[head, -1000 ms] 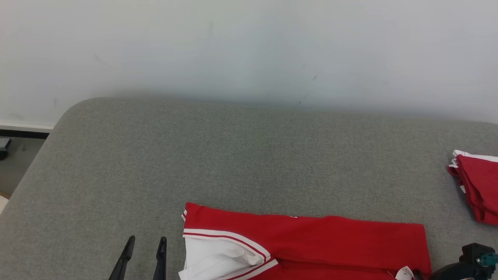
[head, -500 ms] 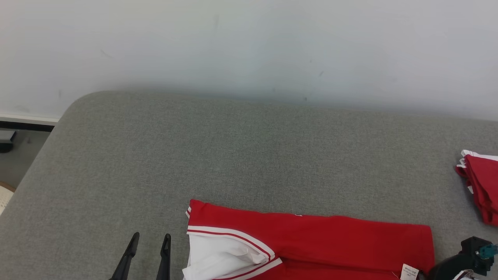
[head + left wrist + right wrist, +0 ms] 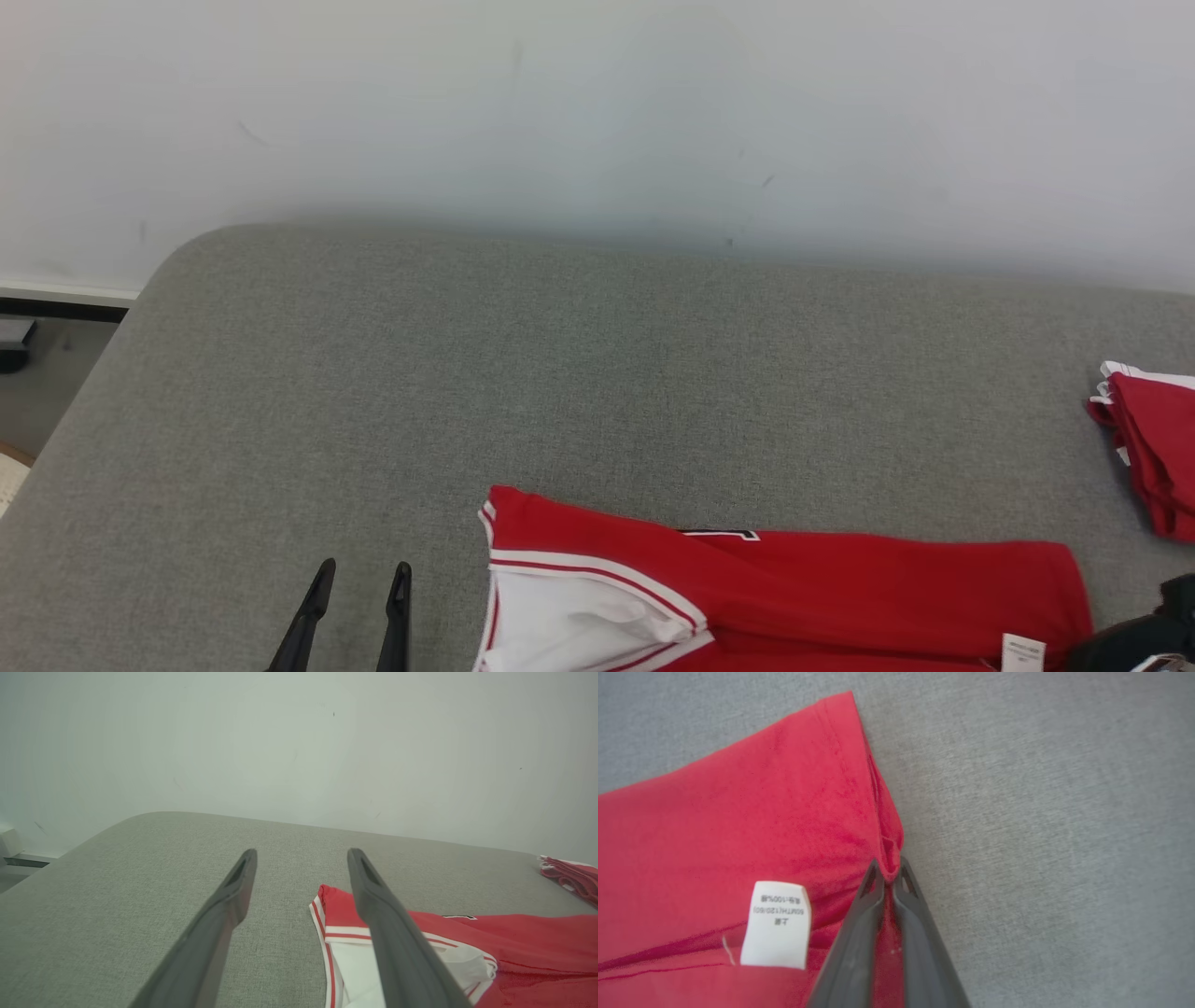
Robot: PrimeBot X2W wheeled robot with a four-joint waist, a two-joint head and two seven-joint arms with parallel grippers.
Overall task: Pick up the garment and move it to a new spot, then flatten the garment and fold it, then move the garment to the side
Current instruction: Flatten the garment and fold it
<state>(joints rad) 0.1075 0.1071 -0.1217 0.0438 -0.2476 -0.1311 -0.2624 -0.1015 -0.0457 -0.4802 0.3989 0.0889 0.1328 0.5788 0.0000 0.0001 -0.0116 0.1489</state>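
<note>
Red garment (image 3: 794, 597), hem edge clamped in the right tool (image 3: 888, 872), has slid across the grey tabletop (image 3: 560, 373) away from the idle, spread-fingered left tool (image 3: 363, 567); sideways relocation apparently under way.

Left gripper (image 3: 301, 854): two long dark fingers spread wide over grey woven fabric surface (image 3: 140, 868). Red fabric garment with white striped trim (image 3: 467, 933) flat behind right finger. Folded red cloth pile (image 3: 570, 875) far right, near pale wall (image 3: 299, 742).

Far half of the cushion (image 3: 420, 373) lies open; red garment (image 3: 840, 588) crowds the near edge, red pile (image 3: 1153, 448) the right edge.
</note>
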